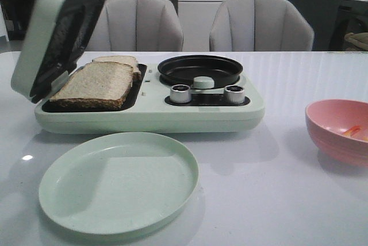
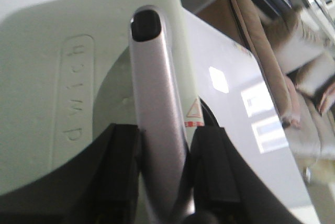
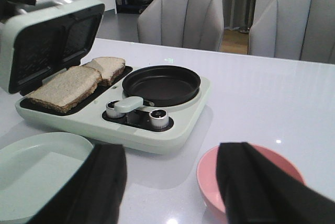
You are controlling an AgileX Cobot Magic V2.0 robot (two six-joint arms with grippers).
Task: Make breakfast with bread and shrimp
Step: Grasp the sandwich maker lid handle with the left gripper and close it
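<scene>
Two slices of bread [image 1: 96, 83] lie side by side in the left tray of the pale green sandwich maker [image 1: 149, 114], also seen as bread [image 3: 68, 85] in the right wrist view. Its lid [image 1: 54, 36] stands raised. My left gripper [image 2: 165, 140] is part open around the lid's silver handle [image 2: 157, 93]. An orange bit of shrimp [image 1: 352, 131] shows inside the pink bowl [image 1: 339, 134] at the right. My right gripper [image 3: 172, 156] hangs open over the table between the green plate [image 3: 36, 171] and the pink bowl [image 3: 209, 182], holding nothing.
A black round pan [image 1: 200, 69] sits in the maker's right half, with two silver knobs [image 1: 180, 93] before it. The empty green plate [image 1: 118, 183] lies at the front. Two grey chairs [image 1: 138, 25] stand behind the table.
</scene>
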